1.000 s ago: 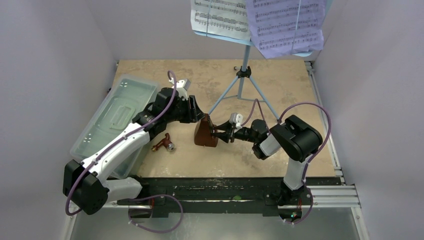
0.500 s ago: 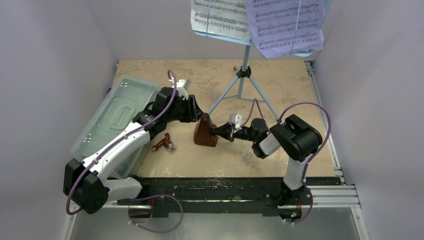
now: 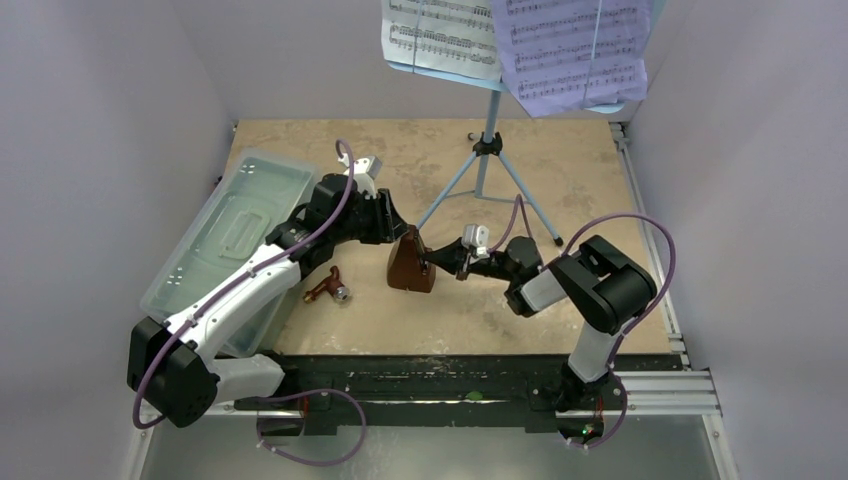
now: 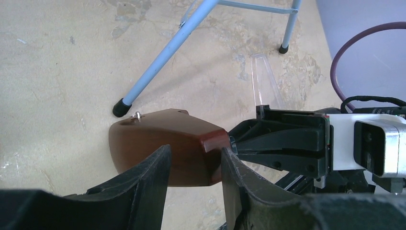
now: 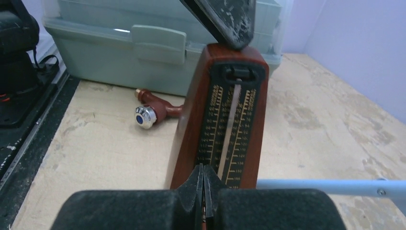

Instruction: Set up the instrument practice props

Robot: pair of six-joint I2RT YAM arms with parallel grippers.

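Top view: the glossy brown pyramid metronome [image 3: 410, 270] is standing centrally on the mottled beige tabletop [image 3: 560, 150], the left gripper [image 3: 402, 233] clamping its apex; left wrist: a clear cover [image 4: 265, 81] is lying nearby; right wrist: the right gripper [image 5: 204, 178] is pressing its foam-textured jaws together before the scaled face.

We find two arms of like build. The left arm [image 3: 235, 292] has a long, rounded white link set between bulky black joint housings. The right arm [image 3: 605, 285] has the same black housings and a pale grey-white link. A purple cable [image 4: 336, 60] loops along each arm. Each wrist carries a small white and silver camera block [image 3: 476, 238]. The left gripper [image 4: 195, 151] has black fingers [image 4: 143, 187] with a rough, pitted surface. We note a thin red line [image 4: 327, 139] on the right wrist's body.
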